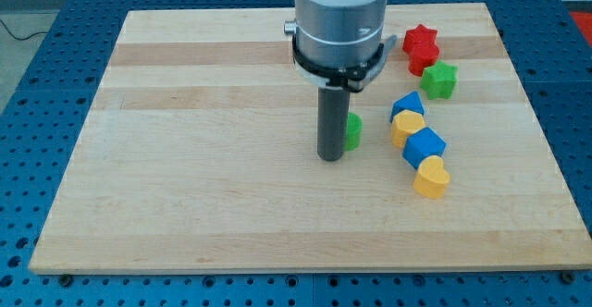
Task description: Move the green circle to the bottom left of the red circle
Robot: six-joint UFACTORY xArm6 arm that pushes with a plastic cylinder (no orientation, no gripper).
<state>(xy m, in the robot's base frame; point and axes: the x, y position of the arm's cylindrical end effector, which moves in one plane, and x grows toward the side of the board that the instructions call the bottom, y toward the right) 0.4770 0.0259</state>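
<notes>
The green circle (353, 131) lies near the board's middle, its left part hidden behind my rod. My tip (330, 157) rests on the board right against the green circle's left side, slightly toward the view's bottom. A whole red block (393, 42) shows to the right of the arm body near the view's top. It is the red circle, and all of it is in view.
A red star (422, 47) and a green star (440, 80) sit at the upper right. Below them run a blue block (407, 105), a yellow block (405, 129), a blue cube (424, 146) and a yellow heart (431, 178). The wooden board (185, 159) ends near them.
</notes>
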